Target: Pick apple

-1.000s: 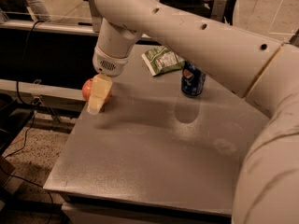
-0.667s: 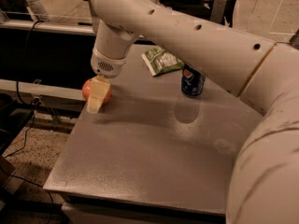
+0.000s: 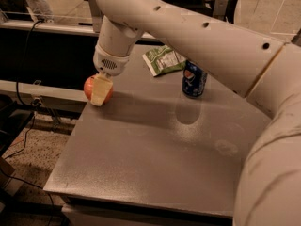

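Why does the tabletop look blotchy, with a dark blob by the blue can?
Camera view: the blob is the shadow of the can, cast toward the camera on the table; a pale glare patch lies farther right; the arm shades a band beside the claw, which sits at the apple near the table's left edge.

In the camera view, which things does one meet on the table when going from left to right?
apple, at the table's left edge, with the gripper directly in front of it → green snack bag → blue soda can
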Tool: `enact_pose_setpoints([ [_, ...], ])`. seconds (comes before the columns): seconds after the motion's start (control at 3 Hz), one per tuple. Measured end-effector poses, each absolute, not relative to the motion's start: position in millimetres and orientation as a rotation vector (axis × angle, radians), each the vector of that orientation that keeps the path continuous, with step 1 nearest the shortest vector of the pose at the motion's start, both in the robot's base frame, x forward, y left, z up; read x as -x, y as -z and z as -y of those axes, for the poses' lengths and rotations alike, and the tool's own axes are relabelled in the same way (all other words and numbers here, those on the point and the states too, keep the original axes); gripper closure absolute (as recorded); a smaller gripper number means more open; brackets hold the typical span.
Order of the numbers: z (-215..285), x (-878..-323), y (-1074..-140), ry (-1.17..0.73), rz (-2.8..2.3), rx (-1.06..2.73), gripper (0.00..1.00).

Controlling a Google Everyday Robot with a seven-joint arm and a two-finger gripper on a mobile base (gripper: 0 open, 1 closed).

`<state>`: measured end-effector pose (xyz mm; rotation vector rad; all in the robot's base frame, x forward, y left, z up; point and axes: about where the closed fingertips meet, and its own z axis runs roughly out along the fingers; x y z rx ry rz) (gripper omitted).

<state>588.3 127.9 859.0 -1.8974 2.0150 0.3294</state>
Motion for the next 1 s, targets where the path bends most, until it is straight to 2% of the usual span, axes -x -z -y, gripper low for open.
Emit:
enact_pose_setpoints([
  [0.33,-107,-583,-899,-0.313,-1.953,1.895,1.0],
  [1.0,-83,-580,-961,-0.304,-1.832,1.961,1.0],
])
